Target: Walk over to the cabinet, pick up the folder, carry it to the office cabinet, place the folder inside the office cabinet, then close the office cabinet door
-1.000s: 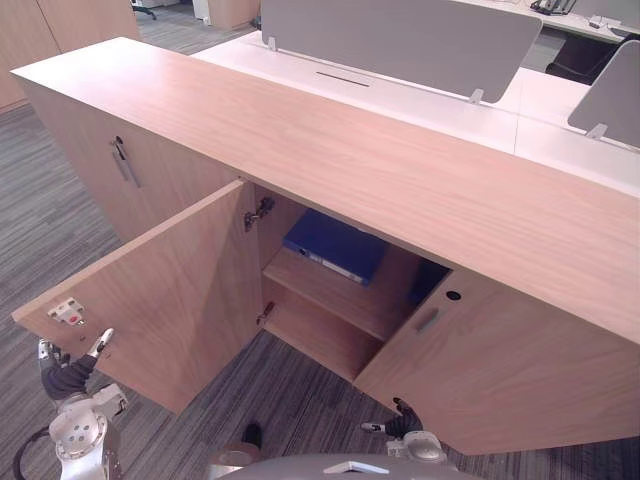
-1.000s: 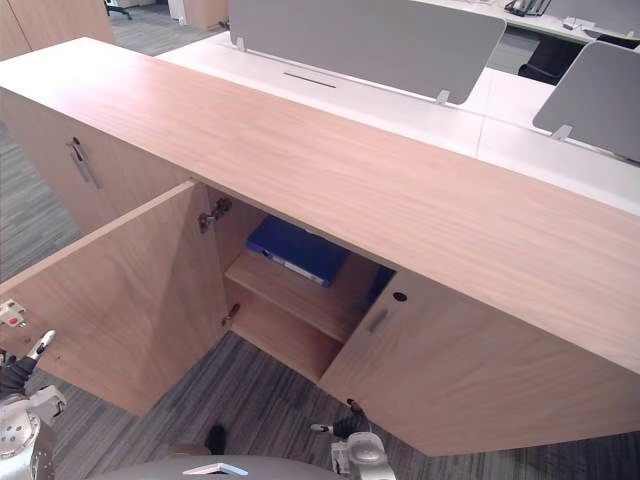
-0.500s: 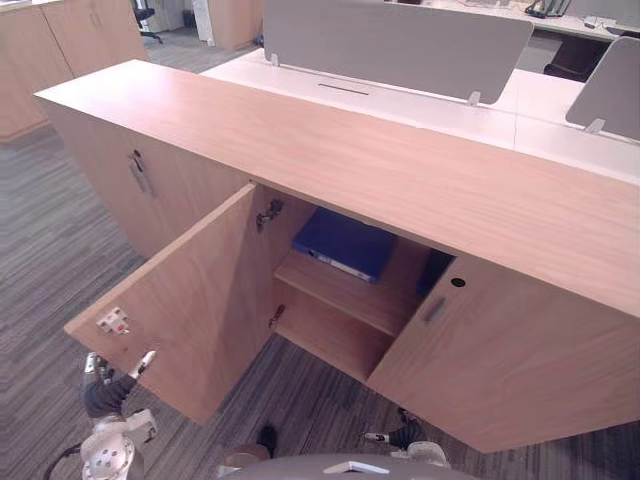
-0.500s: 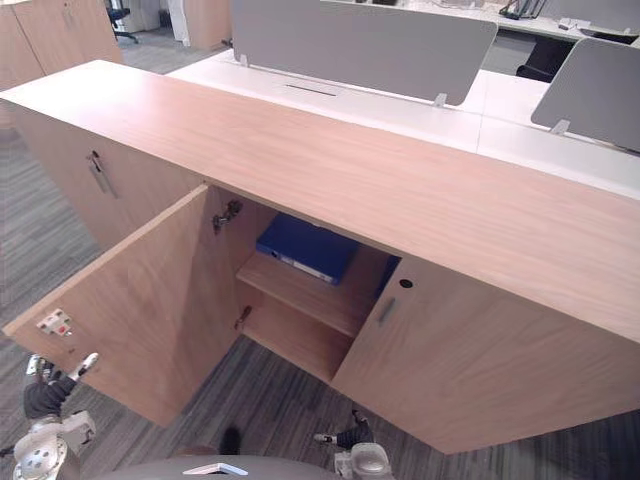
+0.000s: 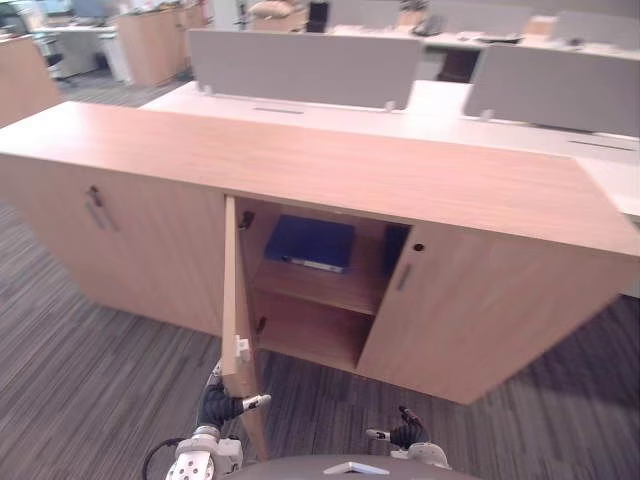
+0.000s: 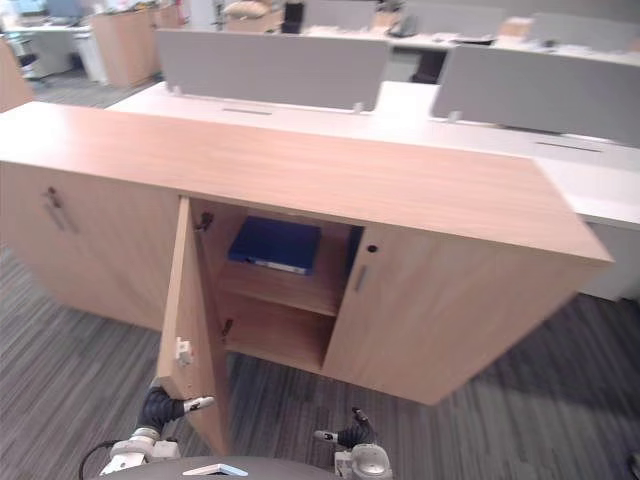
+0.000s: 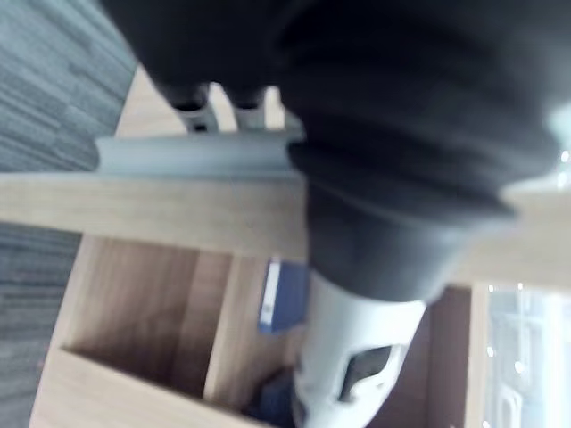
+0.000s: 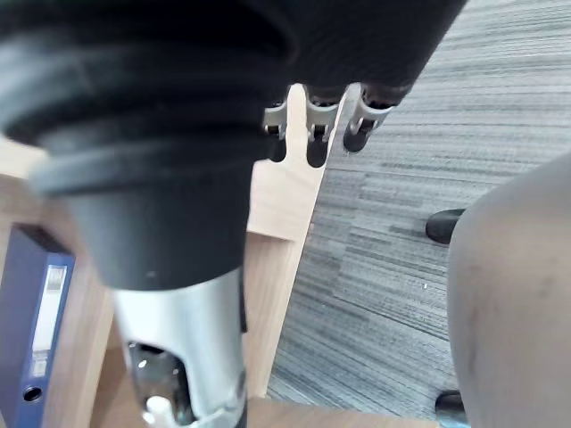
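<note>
Folder (image 5: 310,243) rear hid under cabinet (image 5: 330,170) top; lwr shelf (image 5: 310,335) partly behind door (image 5: 238,320).

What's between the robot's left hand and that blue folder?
The open cabinet door stands edge-on between the left hand and the folder, seen in both eye views.

Blue folder (image 5: 309,243) (flat) on shelf (image 5: 322,287)

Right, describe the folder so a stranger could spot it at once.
Start at the long wooden cabinet before the grey-screened desks; one door stands open. On the upper shelf inside lies the folder, flat and blue against bare wood.
</note>
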Motion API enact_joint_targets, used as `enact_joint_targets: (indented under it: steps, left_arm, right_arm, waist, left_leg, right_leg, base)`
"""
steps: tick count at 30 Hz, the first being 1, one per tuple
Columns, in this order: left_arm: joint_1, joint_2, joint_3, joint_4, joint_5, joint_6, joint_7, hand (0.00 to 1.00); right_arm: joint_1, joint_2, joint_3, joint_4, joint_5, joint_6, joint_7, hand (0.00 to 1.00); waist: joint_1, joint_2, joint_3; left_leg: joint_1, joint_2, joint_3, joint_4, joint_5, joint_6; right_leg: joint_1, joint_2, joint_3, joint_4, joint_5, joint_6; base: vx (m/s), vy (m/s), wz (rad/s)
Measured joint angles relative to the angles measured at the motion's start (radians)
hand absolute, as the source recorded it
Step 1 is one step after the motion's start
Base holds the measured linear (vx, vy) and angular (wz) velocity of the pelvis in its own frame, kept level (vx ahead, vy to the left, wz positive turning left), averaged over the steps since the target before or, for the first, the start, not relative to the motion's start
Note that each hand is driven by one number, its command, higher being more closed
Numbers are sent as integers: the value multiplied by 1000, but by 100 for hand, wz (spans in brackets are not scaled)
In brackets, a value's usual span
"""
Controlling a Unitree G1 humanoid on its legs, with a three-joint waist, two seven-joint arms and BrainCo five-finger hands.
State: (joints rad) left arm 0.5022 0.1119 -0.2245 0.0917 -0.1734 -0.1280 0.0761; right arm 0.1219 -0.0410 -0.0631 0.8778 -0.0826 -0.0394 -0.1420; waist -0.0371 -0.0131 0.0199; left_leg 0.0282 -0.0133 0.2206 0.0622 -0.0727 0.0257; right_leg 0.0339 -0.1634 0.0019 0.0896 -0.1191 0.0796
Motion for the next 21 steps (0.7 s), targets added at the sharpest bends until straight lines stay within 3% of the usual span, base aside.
enact_joint_targets:
  steps: [1, 3, 4, 5, 6, 7, 8, 9, 10, 11, 12, 13, 15, 17, 18, 19, 21]
  left_arm:
    - [-18, 1, -7, 0, 0, 1, -1, 0]
    - [-43, 1, -23, 0, 0, 0, -7, 0]
    - [-52, 2, -28, -1, 0, -1, -13, 0]
    - [-86, -4, -44, 3, 0, -1, -17, 0]
    - [-104, -21, -55, 2, 1, -2, -18, 0]
    - [-114, -33, -62, 2, 1, -3, -19, 0]
    - [-135, -45, -73, 2, 2, -5, -23, 0]
    - [-161, -43, -77, 0, 3, -11, -27, 0]
    - [-177, -39, -74, 2, 8, -13, -27, 0]
    - [-219, -46, -73, 18, 23, -18, -23, 0]
    - [-244, -69, -74, 28, 32, -25, -16, 0]
    - [-270, -62, -70, 67, 39, -26, -17, 0]
    - [-343, -45, -65, 119, 68, -17, -3, 0]
    - [-376, -36, -50, 125, 81, -17, 25, 0]
    - [-401, -21, -44, 128, 87, -13, 35, 0]
    - [-432, -12, -37, 149, 102, -10, 47, 0]
    - [-487, -12, -23, 200, 121, 0, 68, 0]
  right_arm:
    - [3, 1, -3, 2, 0, 0, 0, 0]
    - [9, 2, -25, 0, -1, 0, 0, 0]
    - [12, 1, -30, -3, -1, 0, 0, 0]
    - [12, 5, -41, -10, 7, 0, 0, 0]
    - [16, -14, -42, -22, 8, -1, -1, 0]
    - [17, -25, -41, -34, 8, -2, -1, 0]
    - [12, -33, -43, -43, 7, -1, -1, 0]
    - [15, -27, -47, -46, 4, 0, -1, 0]
    - [25, -13, -46, -35, 1, -2, -1, 0]
    - [41, -6, -59, -38, 6, -5, 1, 0]
    - [49, -49, -61, -63, 5, -6, 0, 0]
    - [45, -49, -53, -48, -2, 2, -4, 0]
    - [108, -46, -60, -21, 0, 12, -12, 0]
    - [128, -46, -64, -5, -1, 23, -13, 0]
    - [135, -37, -64, 5, -1, 26, -14, 0]
    - [133, -29, -66, 5, 0, 27, -16, 0]
    - [132, -45, -66, 3, -1, 24, -15, 0]
  waist:
    - [-8, -1, 1]
    - [-21, -6, 0]
    - [-24, -11, -1]
    - [-43, -33, 6]
    - [-47, 1, 10]
    - [-53, 20, 14]
    - [-61, 36, 16]
    - [-79, 22, 7]
    - [-86, -9, -6]
    - [-79, -29, -2]
    - [-82, 59, 0]
    - [-80, 37, 1]
    - [-102, 26, -4]
    - [-113, 15, -4]
    - [-118, -5, -7]
    - [-120, -11, -4]
    - [-140, 12, 4]
  left_leg:
    - [19, 8, 6, -44, 10, -16]
    - [45, -6, 33, -113, 24, -38]
    - [49, -21, 38, -137, 30, -46]
    - [55, -44, 47, -143, 48, -41]
    - [61, -40, 63, -143, 62, -12]
    - [60, -33, 74, -149, 69, -10]
    - [58, -27, 92, -150, 71, -21]
    - [50, -36, 110, -151, 20, -80]
    - [40, -59, 121, -115, 12, -48]
    - [-12, -37, 123, 123, 1, 73]
    - [-8, 59, 88, 146, -104, 0]
    - [-3, 46, 100, 147, -115, -19]
    - [10, 45, 110, 83, -94, -23]
    - [4, 28, 113, 29, -69, -35]
    - [0, 3, 114, 2, -42, -31]
    - [-1, -8, 113, -21, -21, -27]
    - [29, -18, 119, -106, 36, -28]
  right_leg:
    - [2, 41, -2, 22, 2, 3]
    - [8, 75, -1, 41, -11, -5]
    - [9, 75, 5, 42, -26, 0]
    - [-6, 61, 33, 34, -23, 13]
    - [-16, 63, 47, 27, -16, 11]
    - [-13, 72, 51, 18, -14, 11]
    - [-2, 79, 68, -6, -11, 6]
    - [-5, 66, 80, -41, -5, -9]
    - [-22, 31, 81, -62, 10, -32]
    - [-36, 26, 97, -83, 34, -39]
    - [-36, 95, 97, -108, 55, -38]
    - [-43, 85, 103, -109, 84, -25]
    - [-26, 101, 96, -99, 123, -30]
    - [-12, 109, 94, -96, 124, -35]
    - [5, 95, 94, -97, 124, -34]
    - [3, 85, 88, -121, 130, -2]
    - [-24, 89, 84, -99, 129, 2]
  base:
    - [-106, 43, -41]
    - [-93, 7, -36]
    - [-60, -16, -36]
    - [-55, 18, -46]
    - [-50, 28, -49]
    - [-94, 68, -65]
    - [-78, 51, -57]
    - [-91, 120, -54]
    - [-52, 84, -66]
    - [-11, 110, -94]
    - [21, 66, -104]
    - [35, 98, -71]
    - [36, 44, -17]
    - [98, -4, -14]
    - [124, -32, -18]
    - [95, -44, -14]
    - [66, -29, -8]
